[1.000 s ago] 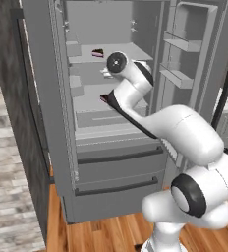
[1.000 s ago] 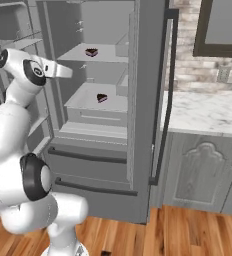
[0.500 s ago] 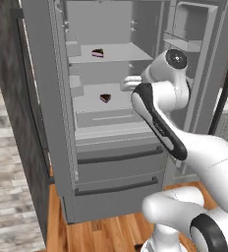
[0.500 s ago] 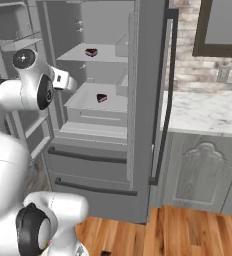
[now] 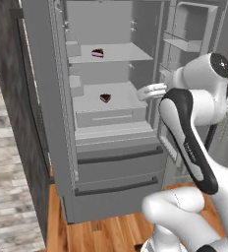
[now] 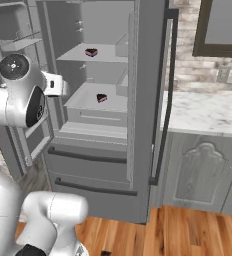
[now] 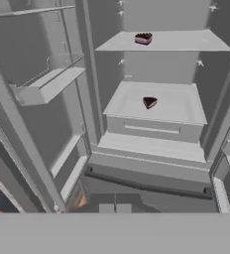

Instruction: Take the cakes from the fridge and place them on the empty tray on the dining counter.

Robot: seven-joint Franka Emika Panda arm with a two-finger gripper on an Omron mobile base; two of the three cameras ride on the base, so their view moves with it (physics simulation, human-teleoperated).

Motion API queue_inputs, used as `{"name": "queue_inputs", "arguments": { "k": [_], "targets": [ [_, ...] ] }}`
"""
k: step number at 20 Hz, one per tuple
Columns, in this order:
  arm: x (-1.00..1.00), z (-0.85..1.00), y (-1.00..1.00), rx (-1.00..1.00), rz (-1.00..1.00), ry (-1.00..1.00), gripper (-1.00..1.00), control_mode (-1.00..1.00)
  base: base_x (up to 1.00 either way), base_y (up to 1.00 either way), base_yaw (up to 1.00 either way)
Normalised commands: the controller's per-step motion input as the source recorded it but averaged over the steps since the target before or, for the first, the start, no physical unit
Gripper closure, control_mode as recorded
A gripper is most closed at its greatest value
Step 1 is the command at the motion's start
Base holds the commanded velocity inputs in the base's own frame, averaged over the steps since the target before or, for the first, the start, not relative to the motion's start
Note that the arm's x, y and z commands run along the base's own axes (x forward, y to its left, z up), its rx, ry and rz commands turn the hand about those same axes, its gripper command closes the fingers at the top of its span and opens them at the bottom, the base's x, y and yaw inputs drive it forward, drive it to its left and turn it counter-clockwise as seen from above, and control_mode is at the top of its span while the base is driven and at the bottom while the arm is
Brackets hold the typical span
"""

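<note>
Wood floor and grey cabinetry frame the fridge (image 5: 111, 162), both doors open, pale interior exposed. Upper cake (image 5: 98, 52) sits on the top shelf; lower cake (image 5: 105, 98) sits on the shelf beneath, near its middle. Both untouched; the hand view shows the same two slices (image 7: 143, 38) and (image 7: 149, 102).

Change over the last second: the arm has swung across the fridge opening from left to right and pulled back, clearing the view onto both shelves. Gripper (image 6: 64, 86) now sits beside the right door shelves, fingers pressed together, holding nothing.

Judgement: doors done, retrieval not started. Next move calls for opening the fingers and reaching for a slice.
</note>
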Motion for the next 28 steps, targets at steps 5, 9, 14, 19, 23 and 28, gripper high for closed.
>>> {"name": "queue_inputs", "arguments": {
  "k": [5, 9, 14, 19, 23, 28],
  "targets": [
    [-0.98, 0.17, 0.0, 0.01, -0.01, 0.19, -1.0, -1.0, 0.0, 0.0, 0.0],
    [-0.88, 0.21, -0.22, 0.0, -0.03, 0.0, -1.0, -1.0, 0.0, 0.0, 0.0],
    [-0.26, -0.07, -0.1, 0.0, -0.02, -0.24, -1.0, -1.0, 0.0, 0.0, 0.0],
    [-0.54, -0.02, -0.05, 0.0, -0.18, -0.13, -1.0, -1.0, 0.0, 0.0, 0.0],
    [-0.24, 0.0, 0.01, 0.0, -0.11, -0.04, -1.0, 1.0, 0.13, 0.09, -0.03],
    [0.0, 0.0, 0.0, 0.0, 0.0, 0.0, -1.0, 1.0, 0.99, 0.54, -0.11]
  ]
}}
